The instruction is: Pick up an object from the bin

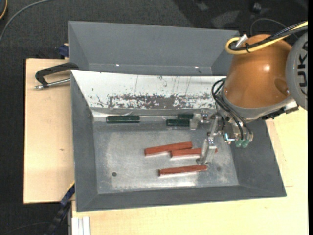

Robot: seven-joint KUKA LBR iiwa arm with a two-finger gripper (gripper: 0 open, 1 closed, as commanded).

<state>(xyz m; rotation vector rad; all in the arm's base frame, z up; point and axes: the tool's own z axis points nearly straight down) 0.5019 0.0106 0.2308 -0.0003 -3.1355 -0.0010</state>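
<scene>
- Lying on the floor right of the middle, the middle red-brown bar (185, 153) is the shortest-looking of three alike. Its long axis runs left to right, and its right end tilts slightly toward the far wall.
- Its right end is right at the gripper (209, 153), which reaches down from the right. Contact cannot be made out, and I cannot tell whether the gripper is released or clenched.
- The far red-brown bar (167, 149) lies just beside the middle one, shifted left. The two are nearly parallel.
- The near red-brown bar (182, 170) lies apart from them, also left to right, with its right end just near of the gripper.
- An orange cover (257, 77) sits on the wrist above.
- Three dark green bars, one at the left (123, 119) and two close together at the right (177, 123), lie along the far wall.
- A small dark dot (114, 175) sits near-left on the floor of the grey bin (146, 196).
</scene>
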